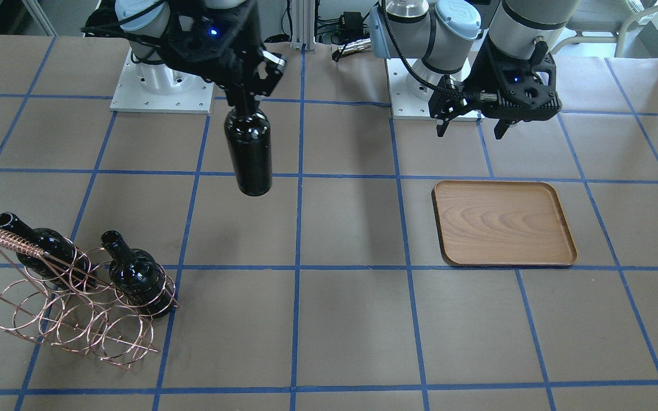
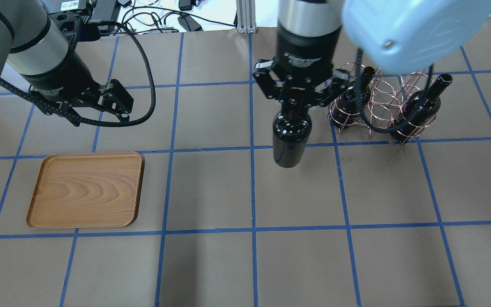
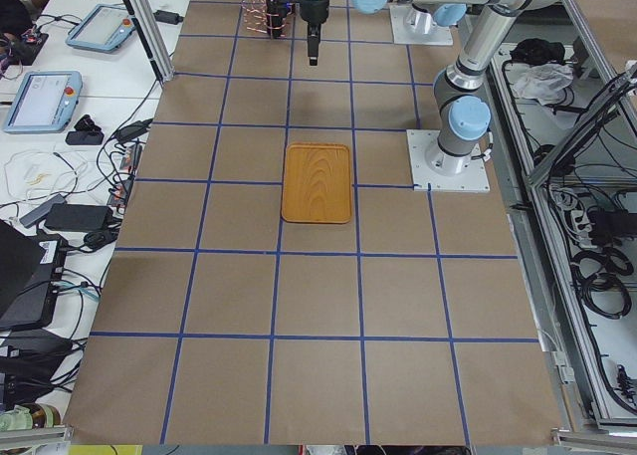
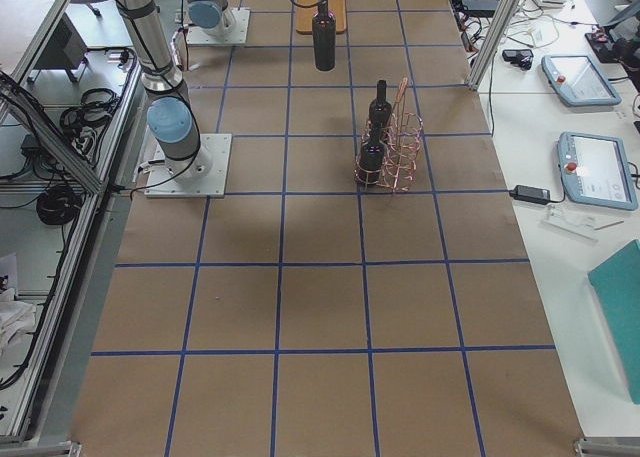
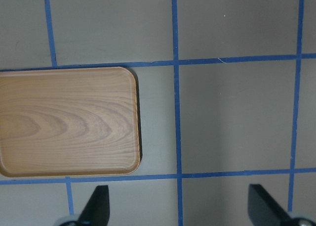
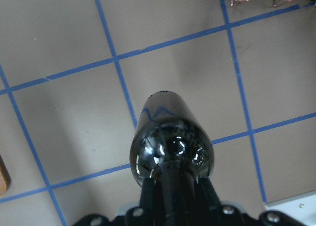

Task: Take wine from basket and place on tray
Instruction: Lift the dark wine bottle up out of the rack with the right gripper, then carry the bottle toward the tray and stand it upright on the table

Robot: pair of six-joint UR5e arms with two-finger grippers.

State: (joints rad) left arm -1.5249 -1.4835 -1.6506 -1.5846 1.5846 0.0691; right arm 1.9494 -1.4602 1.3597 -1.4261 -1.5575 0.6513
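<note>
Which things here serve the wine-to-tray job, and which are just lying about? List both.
Job: wine, held in the air; basket, with two more bottles; tray.
Lying about: two handheld screens on the side bench; a black cable coil.

Wine bottle: glossy near-black, unlabelled. It hangs upright, neck up, clear of the table, with its neck clamped in the right gripper. Position is mid-table, between basket and tray, closer to the basket.
Basket: copper wire ring rack, far right. Second bottle and third bottle sit in its rings, necks up.
Tray: brown wood-grain, rounded corners, flat on the table, left side.
</note>
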